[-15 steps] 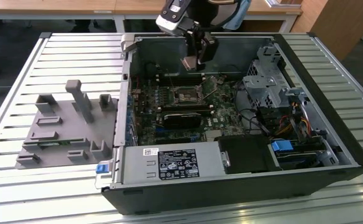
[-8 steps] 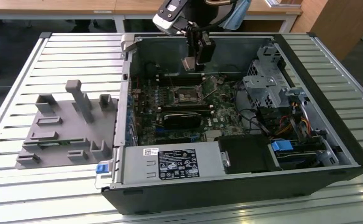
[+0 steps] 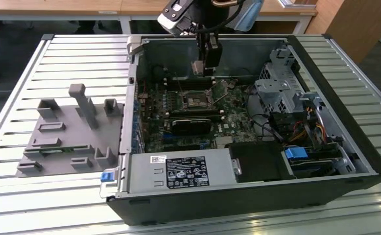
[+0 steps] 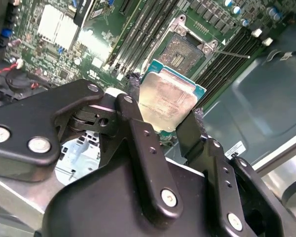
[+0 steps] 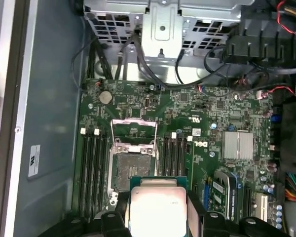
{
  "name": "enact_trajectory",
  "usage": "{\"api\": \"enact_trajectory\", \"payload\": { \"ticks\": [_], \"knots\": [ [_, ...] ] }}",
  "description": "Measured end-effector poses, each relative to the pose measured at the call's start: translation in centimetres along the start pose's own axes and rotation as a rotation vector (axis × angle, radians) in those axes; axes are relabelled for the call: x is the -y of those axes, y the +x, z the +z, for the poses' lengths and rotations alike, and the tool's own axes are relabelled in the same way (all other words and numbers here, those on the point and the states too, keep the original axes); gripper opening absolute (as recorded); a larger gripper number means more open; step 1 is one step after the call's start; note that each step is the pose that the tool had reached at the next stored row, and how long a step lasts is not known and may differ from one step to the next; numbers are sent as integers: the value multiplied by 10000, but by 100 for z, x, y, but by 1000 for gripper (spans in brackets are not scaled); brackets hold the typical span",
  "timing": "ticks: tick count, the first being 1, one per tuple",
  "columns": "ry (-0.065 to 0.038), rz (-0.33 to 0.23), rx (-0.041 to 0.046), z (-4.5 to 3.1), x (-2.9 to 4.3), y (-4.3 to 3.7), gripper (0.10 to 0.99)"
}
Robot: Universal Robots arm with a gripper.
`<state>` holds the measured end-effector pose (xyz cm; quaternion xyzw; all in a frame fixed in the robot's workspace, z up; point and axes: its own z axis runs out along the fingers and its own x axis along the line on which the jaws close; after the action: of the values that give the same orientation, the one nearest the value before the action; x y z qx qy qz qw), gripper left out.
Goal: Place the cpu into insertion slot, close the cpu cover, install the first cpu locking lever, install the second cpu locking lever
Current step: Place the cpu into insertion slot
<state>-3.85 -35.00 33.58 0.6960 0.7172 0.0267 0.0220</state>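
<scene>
Black jointed fingers [image 4: 138,138] sit closest to the lens in both wrist views. They are closed onto the small flat square cpu [image 4: 170,98], silvery-grey metal on top with a green rim, one finger on each of two opposite edges. That looks the right place to take it: edges only, top and underside left alone. I'd call the chip light and rigid but delicate, and a thin edge between hard fingers could slip or tilt.

In the exterior view the arm [image 3: 184,14] reaches down into the open black computer case [image 3: 243,205] on the white slatted desk [image 3: 79,49]. The chip hangs in the air, clear of the green motherboard [image 5: 207,113].

Just past it in the first wrist view lies the square insertion slot [image 5: 130,170], dark centre, silvery border, uncovered. The thin silvery cpu cover [image 5: 133,122] appears swung up beyond it. A thin wire lever [image 4: 232,53] juts out beside the socket.

Now the hard parts: the chip's underside is hidden, and it masks the slot's near edge, so alignment can't be judged. Where the second lever stands, I cannot tell.
</scene>
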Motion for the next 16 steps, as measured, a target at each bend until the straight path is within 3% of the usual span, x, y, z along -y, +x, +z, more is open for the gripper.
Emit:
{"api": "enact_trajectory", "payload": {
  "ticks": [7, 16],
  "knots": [
    [-3, 434, 30, 33, 2, 15, 545],
    [11, 528, 37, 81, 5, 21, 545]
  ]
}}
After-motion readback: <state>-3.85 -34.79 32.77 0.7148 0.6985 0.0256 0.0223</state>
